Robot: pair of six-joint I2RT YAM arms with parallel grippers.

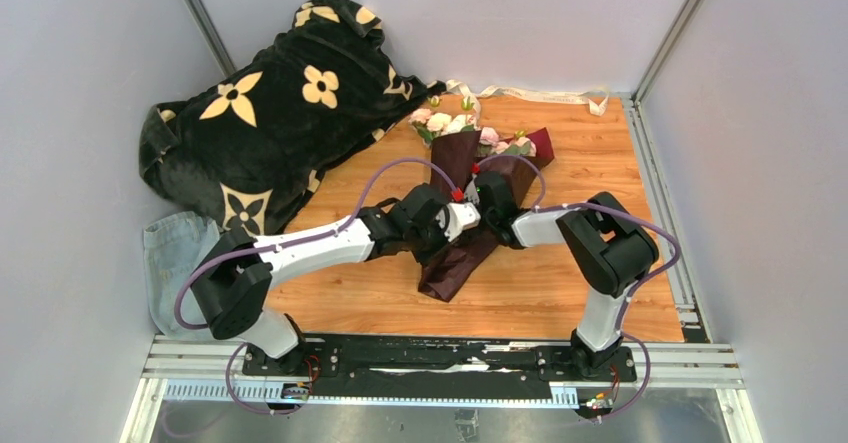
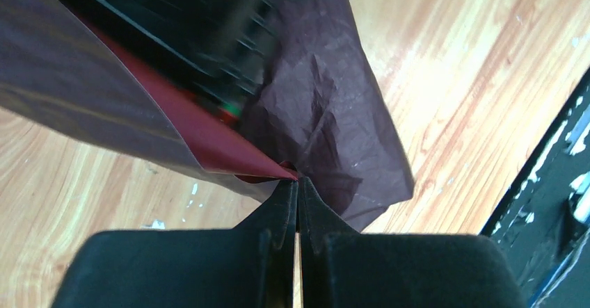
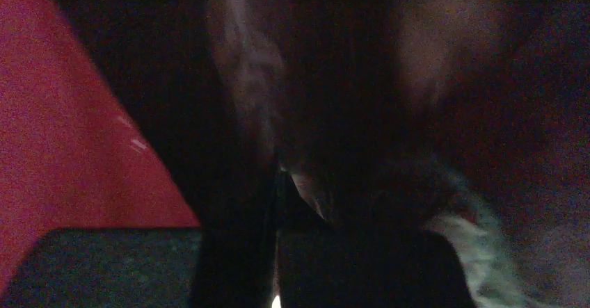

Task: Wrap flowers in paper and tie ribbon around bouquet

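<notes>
Paper lay crumpled mid-table, loosely rolled lengthwise, w/ the flowers poking out at its far end. L gripper was pinched shut on a fold of the sheet, only a thin bite right at the tips. R gripper was closed too, buried in dark folds; couldn't tell whether any paper sat betw. its fingers. Ribbon lay along the far edge by the wall, apart from the bundle and untied. Judged stage: wrap half-formed, tie not started.

Risks from here:
- Thin crinkly sheet + tip-only pinch could mean a tear or slip if the L side pulled hard or fast.
- Both grippers crowded the same spot, so a clash or a snagged fold was likely w/ any careless swing.
- Dragging the sheet could slide the stems out or crush the heads.
- Roll would prob. spring open if released before the ribbon went on, and the ribbon was a far reach.
</notes>
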